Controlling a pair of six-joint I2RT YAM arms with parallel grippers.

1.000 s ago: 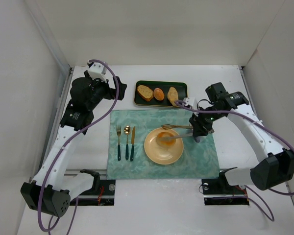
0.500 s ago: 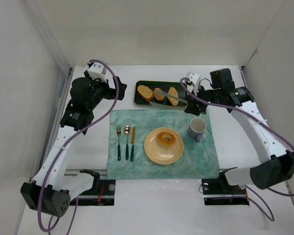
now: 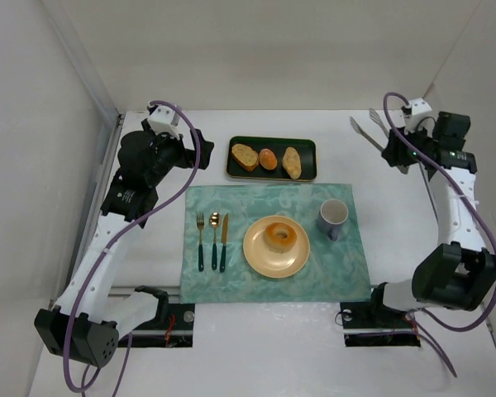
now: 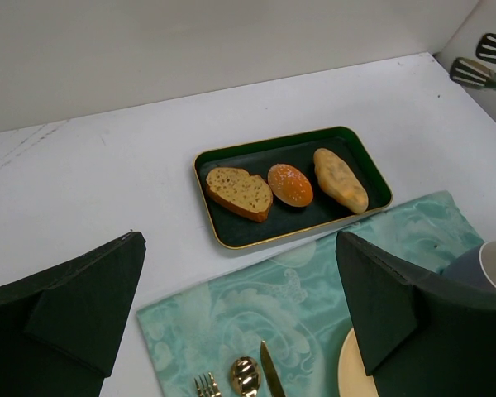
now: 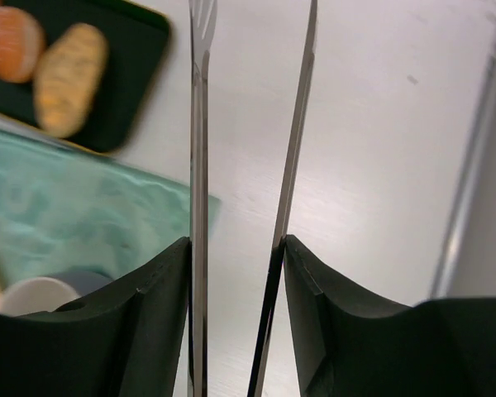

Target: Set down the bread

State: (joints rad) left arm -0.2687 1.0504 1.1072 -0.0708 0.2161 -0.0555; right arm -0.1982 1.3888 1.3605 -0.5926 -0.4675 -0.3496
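The bread, a golden-brown ring with a centre hole, lies on the yellow plate in the middle of the green placemat, with nothing touching it. My right gripper is up at the far right back of the table, well away from the plate. It is shut on a pair of metal tongs. The tongs' two arms stand apart with nothing between them. My left gripper hangs open and empty above the placemat's back left corner.
A dark tray at the back holds a toasted slice, a round roll and an oval roll. A lilac mug stands right of the plate. Fork, spoon and knife lie to its left. White walls enclose the table.
My right arm has swung from over the plate to the back right corner, carrying the tongs. The bread stays on the plate. The left arm has not moved.
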